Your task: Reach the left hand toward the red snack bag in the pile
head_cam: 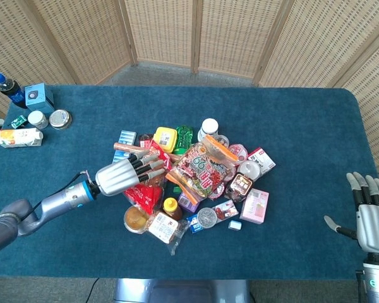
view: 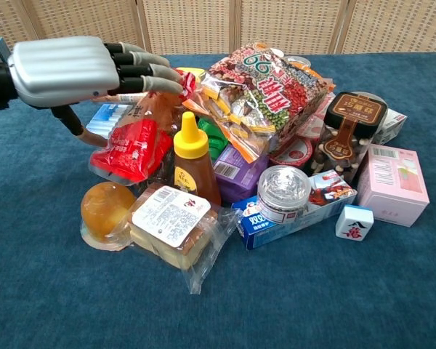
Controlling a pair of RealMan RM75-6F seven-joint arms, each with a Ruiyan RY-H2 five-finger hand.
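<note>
The red snack bag (view: 131,149) lies on the left side of the pile, its lower red part (head_cam: 142,194) showing below my left hand in the head view. My left hand (head_cam: 123,176) hovers right over the bag with its fingers stretched out flat and close together, holding nothing; in the chest view the left hand (view: 80,69) covers the bag's upper half, fingertips (view: 167,85) over its top. Whether the thumb touches the bag is unclear. My right hand (head_cam: 369,221) rests open at the table's right front corner, far from the pile.
The pile holds a honey bottle (view: 191,158), a wrapped bread pack (view: 171,225), a mixed-bean bag (view: 265,83), a mushroom jar (view: 349,131) and a pink box (view: 392,183). A bottle, a blue box, tins and a carton (head_cam: 19,137) stand at the far left.
</note>
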